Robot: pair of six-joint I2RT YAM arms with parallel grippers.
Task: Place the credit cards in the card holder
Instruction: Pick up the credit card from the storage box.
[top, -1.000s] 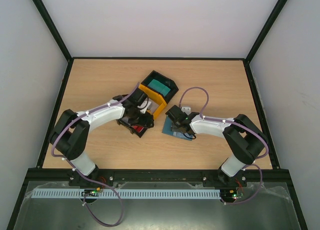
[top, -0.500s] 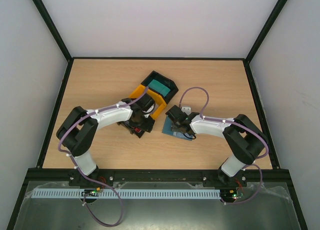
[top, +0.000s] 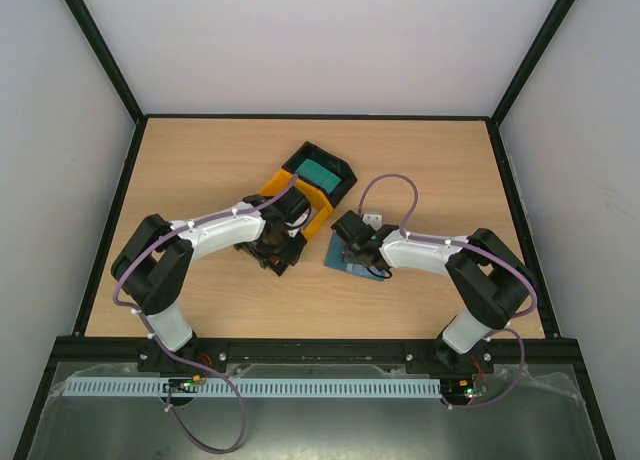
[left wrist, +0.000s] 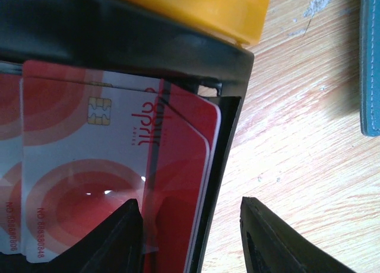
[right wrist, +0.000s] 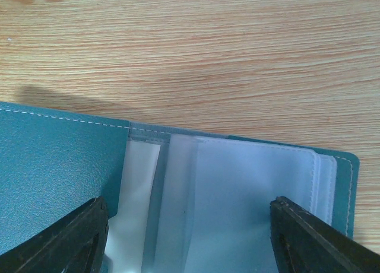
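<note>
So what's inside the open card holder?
Clear plastic sleeves in the card holder, no card visible in them. The right gripper stands open over it; the sleeves' lower part runs out of view.

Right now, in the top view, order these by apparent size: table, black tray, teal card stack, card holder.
1. table
2. black tray
3. card holder, partly covered, so this rank is unsure
4. teal card stack

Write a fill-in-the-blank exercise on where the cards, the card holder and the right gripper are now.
The credit cards lie in a ____ tray. The card holder lies ____, its clear sleeves showing. The right gripper hovers over the ____.
Missing words: black; open; card holder.
</note>
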